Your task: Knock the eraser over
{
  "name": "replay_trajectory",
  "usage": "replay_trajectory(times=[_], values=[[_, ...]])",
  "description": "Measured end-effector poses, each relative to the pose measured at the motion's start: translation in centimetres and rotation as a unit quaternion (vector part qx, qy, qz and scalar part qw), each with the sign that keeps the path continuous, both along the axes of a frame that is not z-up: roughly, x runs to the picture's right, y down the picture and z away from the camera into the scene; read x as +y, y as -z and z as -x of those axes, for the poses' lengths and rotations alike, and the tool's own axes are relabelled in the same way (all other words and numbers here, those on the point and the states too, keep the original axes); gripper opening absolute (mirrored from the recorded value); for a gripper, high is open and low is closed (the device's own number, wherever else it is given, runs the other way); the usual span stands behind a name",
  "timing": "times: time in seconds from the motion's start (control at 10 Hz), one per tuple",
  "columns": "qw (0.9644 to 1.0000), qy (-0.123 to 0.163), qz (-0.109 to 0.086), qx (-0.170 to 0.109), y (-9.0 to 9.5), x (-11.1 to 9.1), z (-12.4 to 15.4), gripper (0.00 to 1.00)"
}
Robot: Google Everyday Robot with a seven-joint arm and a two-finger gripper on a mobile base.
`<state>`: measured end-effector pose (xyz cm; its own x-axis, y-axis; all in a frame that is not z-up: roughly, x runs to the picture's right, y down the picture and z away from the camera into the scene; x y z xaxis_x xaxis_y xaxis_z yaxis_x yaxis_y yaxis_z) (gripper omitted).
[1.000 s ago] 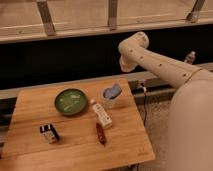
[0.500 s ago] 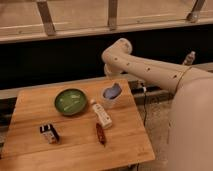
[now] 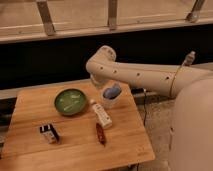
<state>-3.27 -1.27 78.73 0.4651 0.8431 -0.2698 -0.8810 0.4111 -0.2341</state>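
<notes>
At the near left of the table [image 3: 30, 107], a square top of pale wood planks with a smooth grain, sits the eraser [image 3: 49, 133], a small block with a black top, a white body and a tan-orange patch, well apart from everything else. To its right lies a slim dark-red object [image 3: 100, 133], and just behind that a white bottle [image 3: 102, 114] lies on its side at a slant. Further back a round, glossy green bowl [image 3: 70, 101] stands beside a white cup [image 3: 111, 99] holding something blue. The cream, smooth-shelled arm [image 3: 145, 77] reaches in from the right, bending above the table's far edge. The gripper [image 3: 96, 80] hangs in shadow there, between bowl and cup; how wide it stands cannot be told. Behind runs a dark wall [image 3: 45, 60], with metal posts [image 3: 46, 17] above it.
</notes>
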Motion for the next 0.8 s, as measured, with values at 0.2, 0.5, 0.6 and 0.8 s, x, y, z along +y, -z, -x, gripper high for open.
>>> replay_trajectory(times=[0.2, 0.5, 0.6, 0.8], values=[[1.0, 0.0, 0.0, 0.0, 0.0, 0.0, 0.0, 0.0], [1.0, 0.008, 0.003, 0.001, -0.1, 0.1, 0.1, 0.0], [0.9996, 0.028, 0.007, -0.003, -0.3, 0.6, 1.0, 0.0], [0.9966, 0.078, 0.015, -0.021, 0.4, 2.7, 4.0, 0.0]])
